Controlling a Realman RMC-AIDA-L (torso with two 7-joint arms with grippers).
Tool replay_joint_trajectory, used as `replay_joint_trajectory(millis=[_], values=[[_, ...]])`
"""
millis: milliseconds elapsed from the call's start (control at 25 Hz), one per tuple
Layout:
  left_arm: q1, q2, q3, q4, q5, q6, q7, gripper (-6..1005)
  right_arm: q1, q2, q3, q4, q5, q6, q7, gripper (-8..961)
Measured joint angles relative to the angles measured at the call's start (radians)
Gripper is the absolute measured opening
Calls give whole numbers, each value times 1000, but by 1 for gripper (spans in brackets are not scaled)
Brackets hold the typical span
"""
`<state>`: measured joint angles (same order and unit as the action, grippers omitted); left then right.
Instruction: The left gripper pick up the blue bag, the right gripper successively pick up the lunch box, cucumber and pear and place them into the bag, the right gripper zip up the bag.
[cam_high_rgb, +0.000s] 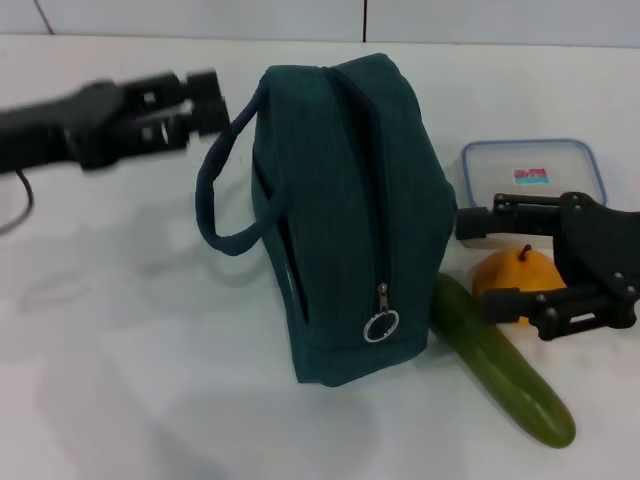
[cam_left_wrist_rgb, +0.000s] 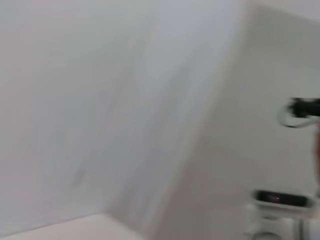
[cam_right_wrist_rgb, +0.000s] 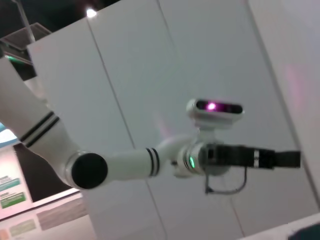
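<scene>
Little of the task looks done: the blue bag stands zipped and unheld at the middle of the tabletop, and the lunch box, pear and cucumber all lie outside it toward the right edge. The left gripper hovers near the bag's loop handle toward the far left, apart from it, its jaws' state impossible to tell. The right gripper hangs with jaws wide and empty over the pear and lunch box, while the closed zipper bars any loading.

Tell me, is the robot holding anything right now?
No, nothing is held. The left gripper hangs near the blue bag's handle, not touching it. The right gripper is open above the pear, not closed on it.
</scene>
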<state>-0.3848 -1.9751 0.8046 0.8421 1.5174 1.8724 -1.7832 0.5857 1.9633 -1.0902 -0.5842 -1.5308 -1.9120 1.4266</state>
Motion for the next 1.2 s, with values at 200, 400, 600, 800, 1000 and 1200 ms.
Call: replay_joint_trajectory(millis=[200, 400, 600, 800, 1000, 1200], values=[[-60, 1, -23, 156, 239, -125, -313, 738, -40, -10, 34, 3, -2, 24, -17, 855], [-161, 6, -14, 172, 430, -119, -559, 732, -85, -16, 82, 4, 1, 24, -56, 850], [-207, 15, 7, 173, 435, -102, -678, 726, -105, -20, 104, 8, -1, 18, -76, 845], [-254, 27, 79, 174, 443, -101, -815, 720, -110, -21, 105, 10, -5, 21, -85, 840], [-292, 19, 88, 175, 484, -106, -887, 715, -119, -21, 105, 11, -6, 22, -103, 835], [-320, 0, 84, 175, 552, -122, -905, 709, -137, -19, 106, 12, -6, 24, -123, 831]])
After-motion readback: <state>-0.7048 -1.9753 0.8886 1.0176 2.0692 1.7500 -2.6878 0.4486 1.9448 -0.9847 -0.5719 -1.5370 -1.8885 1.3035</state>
